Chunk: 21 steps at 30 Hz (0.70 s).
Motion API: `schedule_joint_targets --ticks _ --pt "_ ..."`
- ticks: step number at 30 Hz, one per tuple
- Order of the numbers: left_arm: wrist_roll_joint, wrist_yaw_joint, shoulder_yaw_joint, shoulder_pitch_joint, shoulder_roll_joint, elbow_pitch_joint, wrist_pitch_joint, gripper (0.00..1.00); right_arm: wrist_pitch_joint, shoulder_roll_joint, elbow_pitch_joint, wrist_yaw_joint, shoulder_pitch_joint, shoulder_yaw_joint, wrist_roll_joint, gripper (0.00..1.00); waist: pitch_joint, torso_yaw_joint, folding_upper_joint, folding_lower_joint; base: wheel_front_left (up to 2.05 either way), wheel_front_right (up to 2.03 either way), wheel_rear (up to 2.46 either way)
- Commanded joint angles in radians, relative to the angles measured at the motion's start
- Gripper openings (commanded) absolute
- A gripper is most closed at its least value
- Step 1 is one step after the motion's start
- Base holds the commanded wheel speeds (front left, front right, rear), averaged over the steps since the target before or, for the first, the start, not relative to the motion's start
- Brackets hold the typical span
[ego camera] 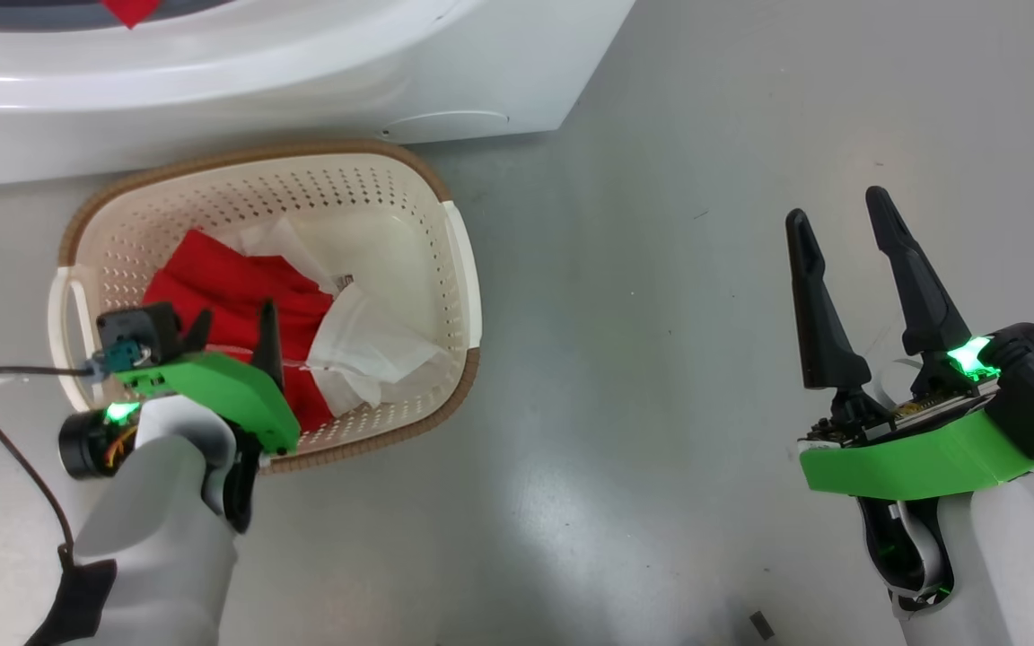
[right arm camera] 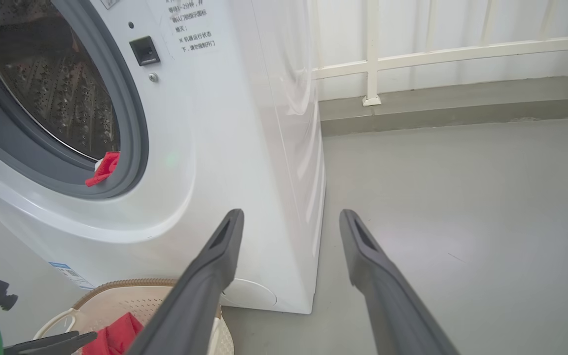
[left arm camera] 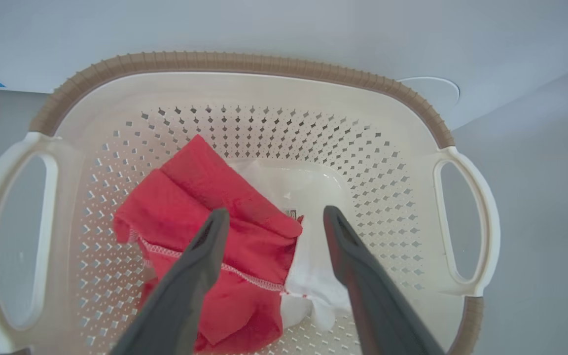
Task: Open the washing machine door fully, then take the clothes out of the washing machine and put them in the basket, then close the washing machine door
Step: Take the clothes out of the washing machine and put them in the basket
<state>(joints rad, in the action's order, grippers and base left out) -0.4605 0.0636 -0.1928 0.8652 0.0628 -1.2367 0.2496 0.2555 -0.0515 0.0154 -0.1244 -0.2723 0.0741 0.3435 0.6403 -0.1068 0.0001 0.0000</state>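
The cream basket stands on the floor against the front of the white washing machine. Red and white clothes lie inside it. My left gripper hangs open just above them, holding nothing. In the left wrist view its fingers straddle the clothes inside the basket. My right gripper is open and empty over bare floor to the right. The right wrist view shows the washing machine with a red piece of clothes on the grey ring. The washing machine door is out of view.
Grey floor spreads to the right of the basket and the machine. A white railing and a low kerb stand behind. A dark cable loops from my left wrist. A small dark scrap lies on the floor.
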Motion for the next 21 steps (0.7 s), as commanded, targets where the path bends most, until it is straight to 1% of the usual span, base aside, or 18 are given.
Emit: schedule_joint_targets --ticks 1,5,12,21 --pt "-0.003 0.008 0.023 -0.015 0.028 0.024 0.012 1.00 0.006 0.001 0.021 -0.006 0.010 0.014 0.009 1.00 -0.004 0.002 -0.0001 0.0000 0.00 0.00 0.00" --pt "-0.004 0.000 0.037 -0.036 0.028 0.083 0.012 1.00 0.006 0.001 0.022 -0.006 0.015 0.012 0.011 1.00 -0.015 0.008 -0.0001 0.0000 0.00 0.00 0.00" --pt "0.014 -0.008 0.064 -0.107 0.025 0.254 0.012 1.00 0.006 0.001 0.014 -0.006 0.023 0.007 0.012 1.00 -0.040 0.022 -0.0001 0.0000 0.00 0.00 0.00" --pt "0.058 -0.037 0.078 -0.226 0.015 0.479 0.012 1.00 0.006 0.001 0.006 -0.006 0.036 0.003 0.016 1.00 -0.091 0.035 -0.0001 0.0000 0.00 0.00 0.00"
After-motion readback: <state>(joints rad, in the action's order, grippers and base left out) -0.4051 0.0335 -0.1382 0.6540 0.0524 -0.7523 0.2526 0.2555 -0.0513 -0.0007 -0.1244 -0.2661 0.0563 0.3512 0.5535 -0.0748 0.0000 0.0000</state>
